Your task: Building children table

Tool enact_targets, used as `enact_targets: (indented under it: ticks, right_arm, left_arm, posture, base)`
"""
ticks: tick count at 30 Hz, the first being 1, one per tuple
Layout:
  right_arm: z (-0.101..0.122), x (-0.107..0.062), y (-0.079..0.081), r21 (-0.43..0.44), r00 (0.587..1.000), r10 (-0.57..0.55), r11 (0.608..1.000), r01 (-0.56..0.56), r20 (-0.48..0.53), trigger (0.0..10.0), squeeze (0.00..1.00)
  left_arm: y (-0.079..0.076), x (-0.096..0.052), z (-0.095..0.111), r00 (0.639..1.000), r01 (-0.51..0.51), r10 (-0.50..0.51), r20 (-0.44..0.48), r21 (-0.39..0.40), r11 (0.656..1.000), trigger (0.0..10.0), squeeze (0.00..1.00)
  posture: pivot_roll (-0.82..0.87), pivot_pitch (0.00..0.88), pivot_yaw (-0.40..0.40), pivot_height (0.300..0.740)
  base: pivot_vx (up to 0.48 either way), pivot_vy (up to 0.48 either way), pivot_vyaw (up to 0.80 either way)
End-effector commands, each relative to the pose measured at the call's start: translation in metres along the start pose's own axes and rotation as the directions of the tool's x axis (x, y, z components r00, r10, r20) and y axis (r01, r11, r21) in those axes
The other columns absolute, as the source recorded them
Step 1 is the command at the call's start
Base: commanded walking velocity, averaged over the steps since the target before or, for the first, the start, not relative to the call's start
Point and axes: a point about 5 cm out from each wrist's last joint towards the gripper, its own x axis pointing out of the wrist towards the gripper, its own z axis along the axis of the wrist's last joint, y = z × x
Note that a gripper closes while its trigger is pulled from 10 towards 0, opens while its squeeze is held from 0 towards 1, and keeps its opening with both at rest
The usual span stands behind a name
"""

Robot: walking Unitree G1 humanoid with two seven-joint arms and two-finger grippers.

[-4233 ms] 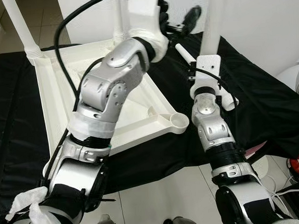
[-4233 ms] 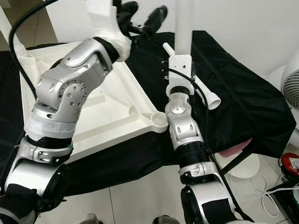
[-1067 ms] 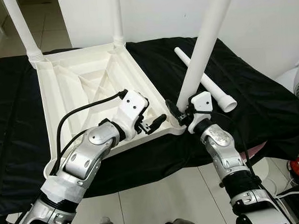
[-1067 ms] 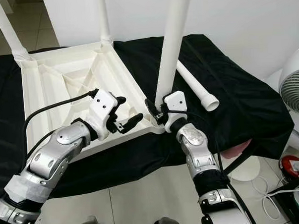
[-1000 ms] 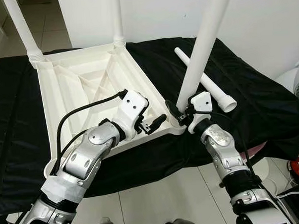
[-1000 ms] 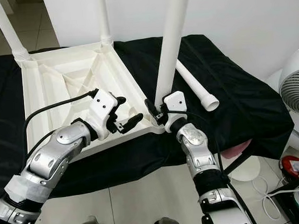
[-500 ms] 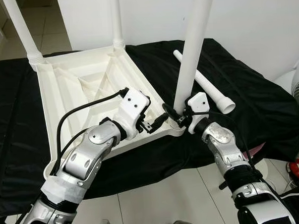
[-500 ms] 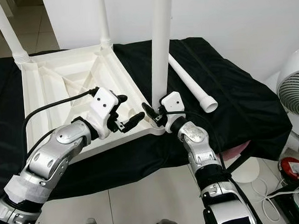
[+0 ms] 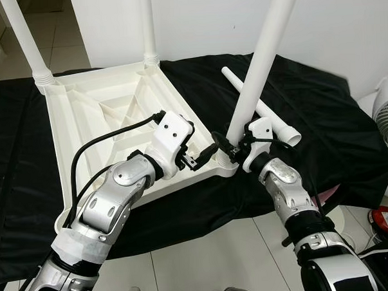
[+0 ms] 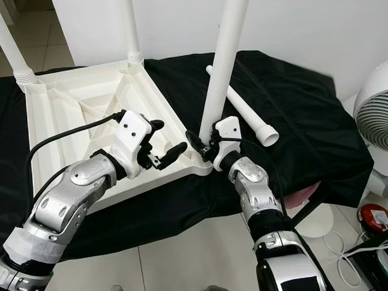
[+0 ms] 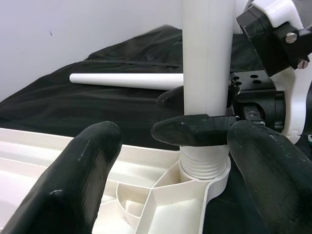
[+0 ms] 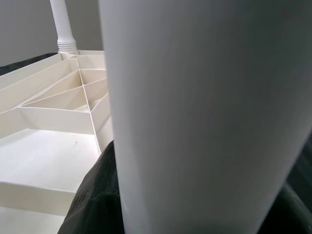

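Note:
An upturned white table top (image 9: 71,125) lies on a black cloth, with two white legs (image 9: 22,37) (image 9: 148,25) standing in its far corners. A third white leg (image 9: 261,59) stands tilted in the near right corner socket (image 11: 204,165). My right gripper (image 9: 229,144) is shut on this leg just above its threaded end. Open and holding nothing, my left gripper (image 9: 201,155) hovers beside the same corner, its fingers (image 11: 83,180) spread wide. A loose fourth leg (image 9: 276,119) lies on the cloth behind.
The black cloth (image 9: 335,133) covers the low surface under the table top. A white fan (image 10: 379,111) stands at the right, with a red round item (image 9: 387,217) and cables on the tiled floor (image 9: 205,261) near my feet.
Both arms have come down from high up to the near right corner. In the last half second the held leg's top has leaned to the right while its base stays at the socket.

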Motion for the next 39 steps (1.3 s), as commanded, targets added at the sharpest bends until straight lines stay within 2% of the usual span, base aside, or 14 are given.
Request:
enact_targets:
  ticks: [1,10,13,16,18,19,21,23,26,27,28,29,33,39]
  right_arm:
    - [-0.040,-0.014,0.002,0.096,0.982,-0.034,0.994,0.053,-0.184,10.0,0.00]
    - [-0.040,-0.013,0.002,0.068,0.982,-0.046,0.996,0.059,-0.184,10.0,0.00]
    - [-0.034,-0.008,0.005,0.046,0.984,-0.110,0.992,0.118,-0.142,10.0,0.00]
    - [-0.034,-0.008,0.005,0.046,0.984,-0.110,0.992,0.118,-0.142,10.0,0.00]
    - [-0.030,-0.004,0.008,0.048,0.978,-0.171,0.983,0.178,-0.117,10.0,0.00]
    - [-0.027,0.001,0.012,0.056,0.959,-0.263,0.961,0.270,-0.105,10.0,0.00]
    - [-0.027,0.001,0.012,0.056,0.959,-0.263,0.961,0.270,-0.105,10.0,0.00]
    - [-0.024,0.008,0.024,0.124,0.907,-0.408,0.899,0.419,-0.103,10.0,0.00]
    - [-0.024,0.008,0.024,0.124,0.907,-0.408,0.899,0.419,-0.103,10.0,0.00]
    - [-0.022,0.012,0.033,0.167,0.882,-0.460,0.866,0.471,-0.100,10.0,0.00]
    - [-0.022,0.012,0.033,0.167,0.882,-0.460,0.866,0.471,-0.100,10.0,0.00]
    - [-0.020,0.013,0.038,0.174,0.857,-0.505,0.840,0.515,-0.101,10.0,0.00]
    - [-0.013,0.019,0.055,0.189,0.866,-0.495,0.846,0.498,-0.065,10.0,0.00]
    - [-0.005,0.020,0.061,0.164,0.867,-0.499,0.854,0.494,-0.016,10.0,0.00]
  left_arm:
    - [-0.001,0.000,0.003,0.999,0.040,-0.040,-0.002,0.016,0.999,10.0,0.00]
    - [-0.002,0.001,0.005,0.999,0.040,-0.040,0.001,0.013,0.999,10.0,0.00]
    - [-0.003,0.001,0.004,0.999,0.041,-0.041,0.001,0.015,0.999,10.0,0.00]
    - [-0.003,0.001,0.004,0.999,0.041,-0.041,0.001,0.015,0.999,10.0,0.00]
    - [-0.003,0.001,0.005,0.999,0.042,-0.042,0.002,0.016,0.999,10.0,0.00]
    - [-0.004,0.001,0.005,0.999,0.045,-0.045,0.004,0.016,0.999,10.0,0.00]
    - [-0.004,0.001,0.005,0.999,0.045,-0.045,0.004,0.016,0.999,10.0,0.00]
    - [-0.006,0.003,0.005,0.999,0.051,-0.051,0.008,0.016,0.999,10.0,0.00]
    - [-0.006,0.003,0.005,0.999,0.051,-0.051,0.008,0.016,0.999,10.0,0.00]
    - [-0.007,0.004,0.005,0.998,0.055,-0.056,0.011,0.016,0.998,10.0,0.00]
    - [-0.007,0.004,0.005,0.998,0.055,-0.056,0.011,0.016,0.998,10.0,0.00]
    - [-0.008,0.005,0.005,0.998,0.060,-0.060,0.012,0.018,0.998,10.0,0.00]
    - [-0.012,0.009,0.006,0.997,0.076,-0.076,0.020,0.025,0.997,10.0,0.00]
    - [-0.013,0.010,0.007,0.997,0.079,-0.079,0.024,0.022,0.997,10.0,0.00]
  posture:
    - [0.05,0.004,-0.026,0.740]
    - [0.05,0.003,-0.029,0.740]
    - [0.05,0.000,-0.035,0.740]
    - [0.05,0.000,-0.035,0.740]
    - [0.05,0.000,-0.035,0.740]
    - [0.05,0.000,-0.039,0.740]
    - [0.05,0.000,-0.039,0.740]
    - [0.05,0.000,-0.041,0.740]
    - [0.05,0.000,-0.041,0.740]
    - [0.05,0.000,-0.044,0.740]
    - [0.05,0.000,-0.044,0.740]
    - [0.05,0.000,-0.042,0.740]
    - [0.04,0.000,-0.045,0.740]
    - [0.04,0.000,-0.046,0.740]
  base:
    - [0.000,0.000,0.00]
    - [0.000,0.000,0.00]
    - [0.000,0.000,0.00]
    - [0.000,0.000,0.00]
    - [0.000,0.000,0.00]
    - [0.000,0.000,0.00]
    - [0.000,0.000,0.00]
    - [0.000,0.000,0.00]
    - [0.000,0.000,0.00]
    - [0.000,0.000,0.00]
    - [0.000,0.000,0.00]
    - [0.000,0.000,0.00]
    - [0.000,0.000,0.00]
    - [0.000,0.000,0.00]
